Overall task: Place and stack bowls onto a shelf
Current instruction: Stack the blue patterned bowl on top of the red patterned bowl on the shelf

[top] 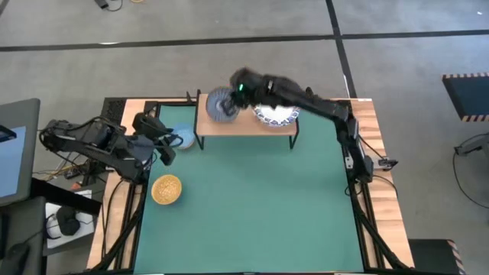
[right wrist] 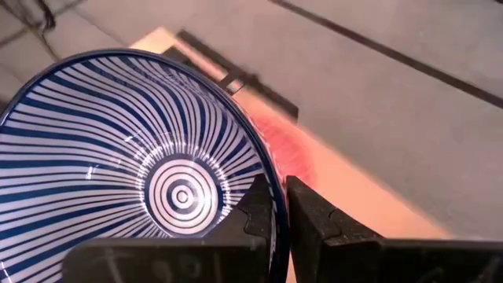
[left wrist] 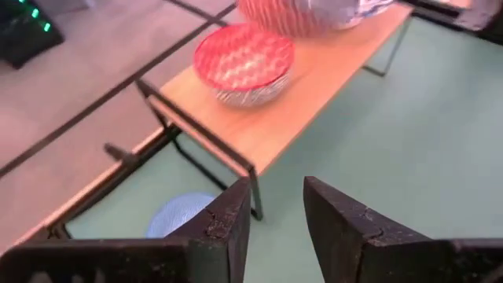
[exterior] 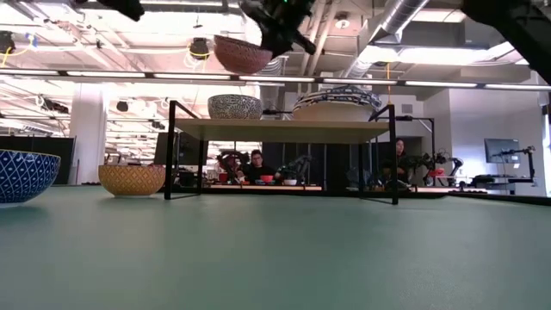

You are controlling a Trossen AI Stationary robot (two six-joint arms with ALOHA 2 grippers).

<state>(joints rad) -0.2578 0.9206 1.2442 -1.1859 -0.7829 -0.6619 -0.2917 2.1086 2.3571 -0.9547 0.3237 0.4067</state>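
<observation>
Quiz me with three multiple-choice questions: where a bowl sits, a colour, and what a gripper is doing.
1. Where is the golden yellow round bowl?
A on the light-wood shelf
B on the green table mat
C in a gripper
2. The small bowl alone on the shelf is what colour inside?
A red
B green
C black
3. The right gripper is
A open and empty
B shut on the blue-striped bowl
C out of sight
Answers: B, it rests on the mat; A, the left wrist view shows red; B, its fingers pinch the rim.
</observation>
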